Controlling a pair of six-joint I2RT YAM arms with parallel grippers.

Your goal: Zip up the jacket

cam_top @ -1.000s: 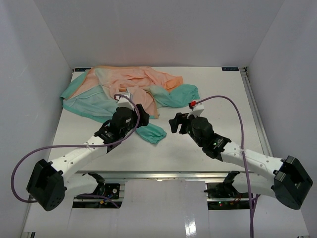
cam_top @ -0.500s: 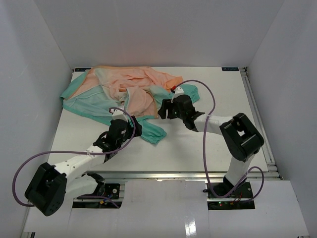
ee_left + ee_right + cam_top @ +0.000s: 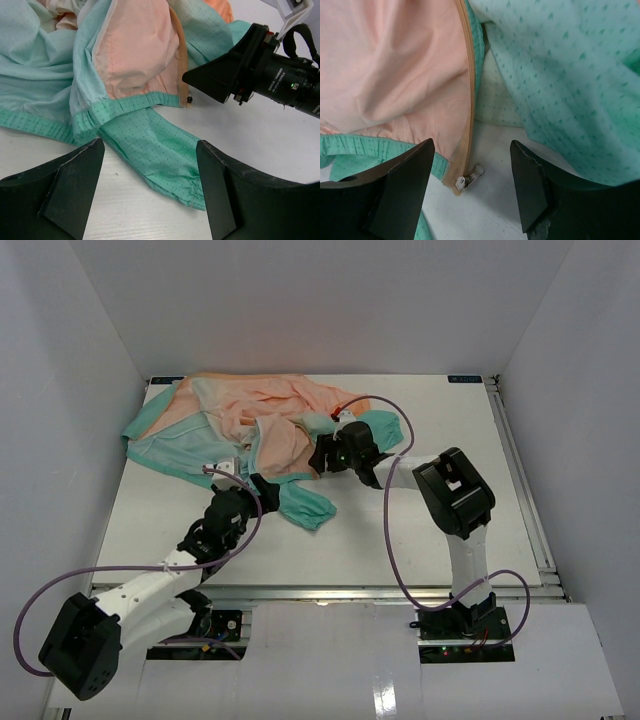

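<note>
Top external: jacket (image 3: 250, 410) crumpled, seemingly unzipped.

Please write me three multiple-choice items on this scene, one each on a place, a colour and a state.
1. Where does the zipper pull lie?
A. On the table, at the lower end of the peach zipper tape
B. Up at the collar
C. On the left arm's base

2. What colour is the hem band of the jacket?
A. Red
B. Teal green
C. Black

3. How is the right end effector?
A. Shut on a sleeve
B. Shut on the zipper pull
C. Open, holding nothing

Answers:
1 A: the right wrist view shows the pull on the white surface where the tape ends.
2 B: the gathered band along the peach panel is teal green.
3 C: its fingers stand apart on either side of the pull and touch nothing.
</note>
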